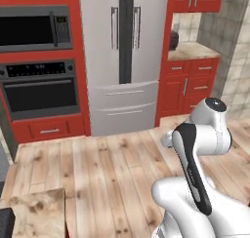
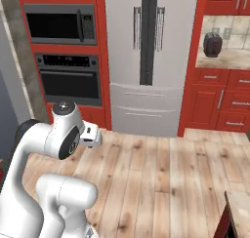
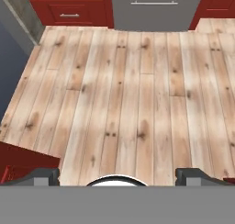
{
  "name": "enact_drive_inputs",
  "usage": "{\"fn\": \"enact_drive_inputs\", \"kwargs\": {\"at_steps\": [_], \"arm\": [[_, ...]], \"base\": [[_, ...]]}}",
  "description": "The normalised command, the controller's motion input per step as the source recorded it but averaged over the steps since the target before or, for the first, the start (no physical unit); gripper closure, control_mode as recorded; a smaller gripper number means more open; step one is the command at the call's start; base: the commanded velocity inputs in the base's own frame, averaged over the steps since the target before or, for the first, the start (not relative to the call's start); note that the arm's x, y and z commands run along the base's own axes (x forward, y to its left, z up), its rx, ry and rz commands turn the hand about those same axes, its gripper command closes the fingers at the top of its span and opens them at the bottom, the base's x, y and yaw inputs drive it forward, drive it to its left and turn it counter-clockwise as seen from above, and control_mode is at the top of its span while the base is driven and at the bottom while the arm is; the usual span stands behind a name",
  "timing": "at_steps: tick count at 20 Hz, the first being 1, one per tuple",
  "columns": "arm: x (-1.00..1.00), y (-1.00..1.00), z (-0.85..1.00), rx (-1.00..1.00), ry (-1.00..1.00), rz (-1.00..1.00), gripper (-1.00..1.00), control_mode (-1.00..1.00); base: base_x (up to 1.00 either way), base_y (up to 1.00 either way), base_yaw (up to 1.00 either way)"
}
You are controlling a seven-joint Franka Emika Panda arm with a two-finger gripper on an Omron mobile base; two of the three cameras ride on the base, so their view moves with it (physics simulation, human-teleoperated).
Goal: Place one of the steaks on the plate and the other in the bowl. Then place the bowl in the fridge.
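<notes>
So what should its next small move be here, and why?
Probably turn the base to find the counter with the food. The fridge stands shut across the wooden floor, and the tool, open with nothing between its fingertips, points down at bare boards. No steak, plate or bowl is in sight, so opening the fridge seems premature.

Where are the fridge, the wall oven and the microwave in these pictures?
fridge (image 1: 100, 47): left base view, on its left door panel.
wall oven (image 1: 41, 94): left base view, on its black window.
microwave (image 2: 51, 25): right base view, on its dark window.

Open pincer (image 3: 117, 175) above wooden floor (image 3: 133, 90), fridge (image 3: 156, 9) ahead.
</notes>
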Motion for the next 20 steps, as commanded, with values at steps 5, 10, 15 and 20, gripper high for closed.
{"fn": "enact_drive_inputs", "kwargs": {"at_steps": [5, 10, 15, 20], "arm": [[0.00, 0.00, 0.00, 0.00, 0.00, 0.00, -1.00, 1.00], [0.00, 0.00, 0.00, 0.00, 0.00, 0.00, -1.00, 1.00], [0.00, 0.00, 0.00, 0.00, 0.00, 0.00, -1.00, 1.00], [0.00, 0.00, 0.00, 0.00, 0.00, 0.00, -1.00, 1.00]], "base": [[0.71, -0.33, 0.00], [0.68, -0.40, 0.00], [0.65, -0.38, 0.00], [0.65, -0.31, 0.00]]}}
